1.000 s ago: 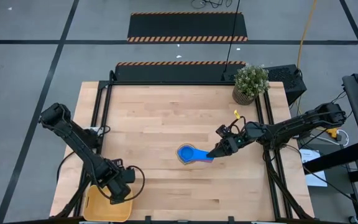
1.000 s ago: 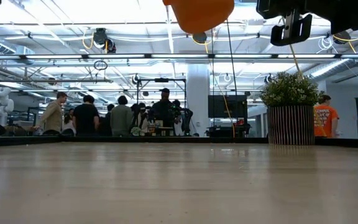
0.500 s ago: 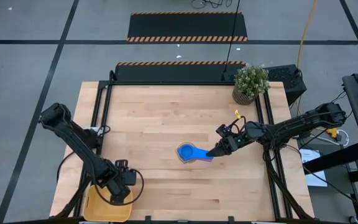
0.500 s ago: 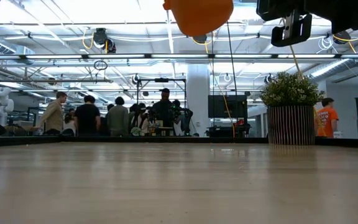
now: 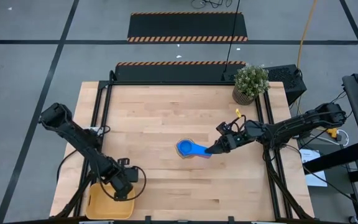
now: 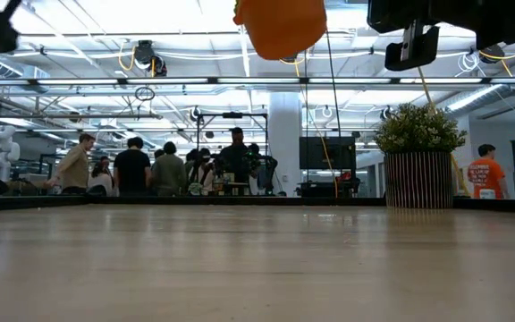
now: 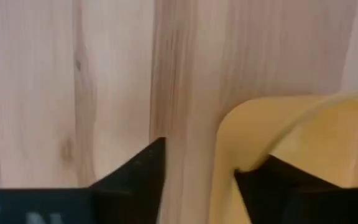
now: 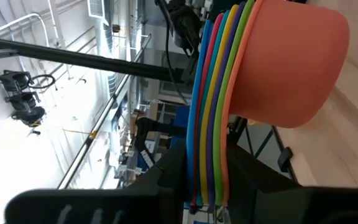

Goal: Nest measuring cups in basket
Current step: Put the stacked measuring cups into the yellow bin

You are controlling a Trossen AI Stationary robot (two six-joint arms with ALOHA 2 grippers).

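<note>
Measuring cups, already stacked one inside another, hang off the bench a little to the 4 o'clock side of its middle, carried by the right claw, which is clamped on the bundled handles. In the right wrist view the stack shows an orange cup outermost, with blue, red, yellow, green and purple rims packed tightly behind it and the handles running together into the claw. From above mostly the blue inside of the innermost cup shows. These look like thin moulded plastic: light, stiff and smooth, so I judge that they will not crush but could slide apart or fan out if the stack is tipped bowl-down or shaken. The handles, pinched as one bundle, seem the sensible place to hold, since the round bowls offer little for two flat fingers. The basket sits at the bench's 7 o'clock corner, well apart from the cups. The left claw is at the basket's rim, its fingers spread with one inside the yellow wall and one outside over bare wood, not closed on it. A potted plant stands at 2 o'clock.
</note>
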